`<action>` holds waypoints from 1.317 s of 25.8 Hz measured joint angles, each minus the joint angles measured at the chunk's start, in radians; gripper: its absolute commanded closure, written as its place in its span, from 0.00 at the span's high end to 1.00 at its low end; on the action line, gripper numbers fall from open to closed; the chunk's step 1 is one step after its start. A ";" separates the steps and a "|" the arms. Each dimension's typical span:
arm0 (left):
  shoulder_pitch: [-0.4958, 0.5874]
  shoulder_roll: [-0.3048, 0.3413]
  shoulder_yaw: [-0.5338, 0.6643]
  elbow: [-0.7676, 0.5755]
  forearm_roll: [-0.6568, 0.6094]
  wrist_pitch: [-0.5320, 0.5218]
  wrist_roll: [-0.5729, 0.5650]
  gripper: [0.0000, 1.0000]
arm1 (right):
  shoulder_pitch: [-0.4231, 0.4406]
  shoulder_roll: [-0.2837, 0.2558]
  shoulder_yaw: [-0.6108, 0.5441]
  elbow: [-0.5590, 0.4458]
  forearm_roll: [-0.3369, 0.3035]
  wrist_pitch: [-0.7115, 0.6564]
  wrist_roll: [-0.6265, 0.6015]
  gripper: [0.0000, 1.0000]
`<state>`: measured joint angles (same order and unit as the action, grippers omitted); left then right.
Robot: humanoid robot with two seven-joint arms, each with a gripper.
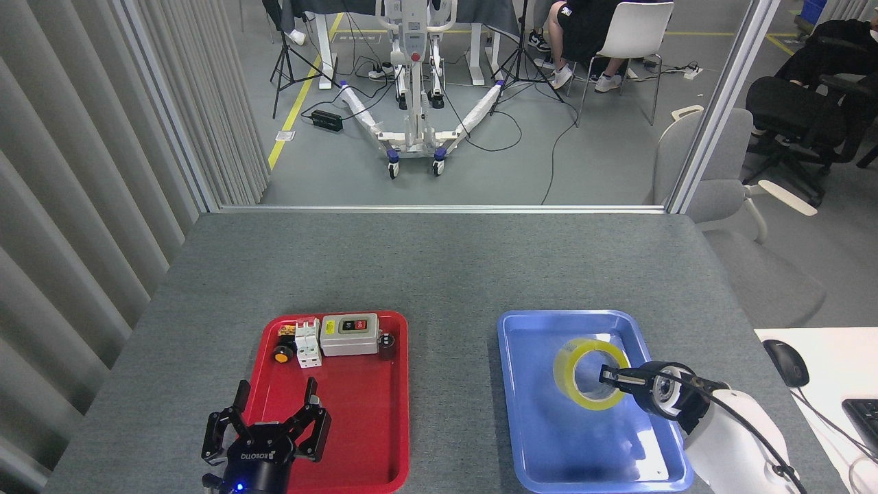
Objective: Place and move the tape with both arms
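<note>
Over the blue tray (511, 384), the right claw (615, 377) seemingly pinches the tape (588, 382) by its rim. It should let it go in the tray. The left claw (269, 420) waits spread wide.

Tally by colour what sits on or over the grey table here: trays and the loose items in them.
Red tray: 1
Blue tray: 1
Yellow tape roll, held by the right hand: 1
Grey switch box: 1
White breaker: 1
Orange button: 1
Small black part: 1
Total: 7

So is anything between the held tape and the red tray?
Nothing visible. The right gripper holds the tape over the blue tray; only bare table separates it from the red tray.
</note>
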<state>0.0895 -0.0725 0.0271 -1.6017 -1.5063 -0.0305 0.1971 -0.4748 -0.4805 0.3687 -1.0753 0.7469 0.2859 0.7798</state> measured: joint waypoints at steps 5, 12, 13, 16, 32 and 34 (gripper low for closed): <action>-0.001 -0.001 0.002 0.000 0.000 0.007 0.000 1.00 | 0.005 0.009 -0.001 0.000 0.015 -0.001 -0.005 0.38; 0.001 0.000 0.002 0.000 0.002 0.004 0.002 1.00 | 0.008 0.019 -0.001 0.000 0.020 -0.001 -0.017 0.38; 0.001 0.000 0.002 0.000 0.003 0.000 0.002 1.00 | 0.008 0.020 -0.001 0.000 0.020 -0.001 -0.019 0.38; 0.003 0.001 0.001 0.000 0.007 -0.010 0.002 1.00 | 0.008 0.021 -0.002 0.000 0.021 -0.001 -0.032 0.42; 0.005 0.016 0.000 0.004 0.029 -0.045 0.001 1.00 | 0.266 0.064 -0.253 -0.321 0.427 -0.178 -0.442 0.99; 0.004 0.016 0.000 0.005 0.029 -0.045 0.001 1.00 | 0.316 0.091 -0.310 -0.381 0.499 -0.247 -0.580 0.99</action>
<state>0.0938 -0.0569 0.0276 -1.5971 -1.4776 -0.0755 0.1981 -0.1593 -0.3894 0.0586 -1.4562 1.2458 0.0386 0.1999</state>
